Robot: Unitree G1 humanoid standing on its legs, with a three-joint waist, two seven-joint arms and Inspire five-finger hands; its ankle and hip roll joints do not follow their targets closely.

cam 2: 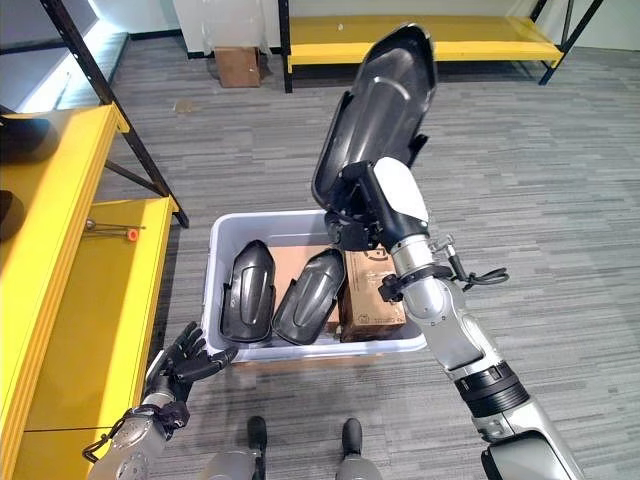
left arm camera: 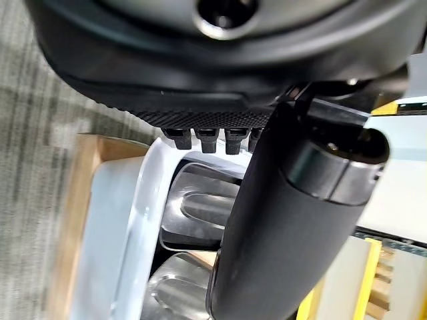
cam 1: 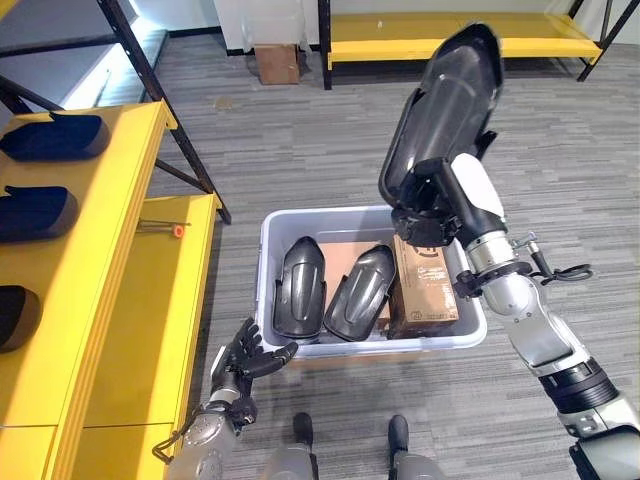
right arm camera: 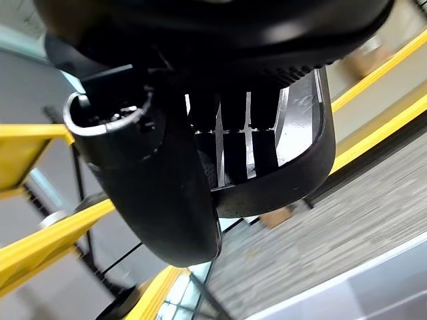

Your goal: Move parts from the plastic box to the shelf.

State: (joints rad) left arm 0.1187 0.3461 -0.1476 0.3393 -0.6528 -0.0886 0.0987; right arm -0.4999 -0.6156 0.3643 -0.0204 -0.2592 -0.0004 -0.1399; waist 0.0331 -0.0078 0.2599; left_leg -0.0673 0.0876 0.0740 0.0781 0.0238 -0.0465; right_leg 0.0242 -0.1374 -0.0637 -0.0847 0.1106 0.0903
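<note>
My right hand (cam 1: pixel 424 206) is shut on a long black moulded part (cam 1: pixel 445 110) and holds it upright, high above the back right of the grey plastic box (cam 1: pixel 268 240). In the right wrist view its fingers (right arm camera: pixel 233 133) curl over the part's edge (right arm camera: pixel 303 147). Two more black parts (cam 1: pixel 300 288) (cam 1: pixel 360 292) lie side by side in the box, next to a brown carton (cam 1: pixel 425 285). My left hand (cam 1: pixel 245 360) hangs open, low by the box's front left corner, holding nothing. The yellow shelf (cam 1: pixel 110 250) stands at the left with three dark parts (cam 1: pixel 55 137) on a middle level.
A small orange-handled tool (cam 1: pixel 165 229) lies on the shelf's lower level. Black slanted shelf posts (cam 1: pixel 170 130) rise between shelf and box. Farther back stand a second yellow rack (cam 1: pixel 450 40) and a cardboard box (cam 1: pixel 277 62) on the grey floor.
</note>
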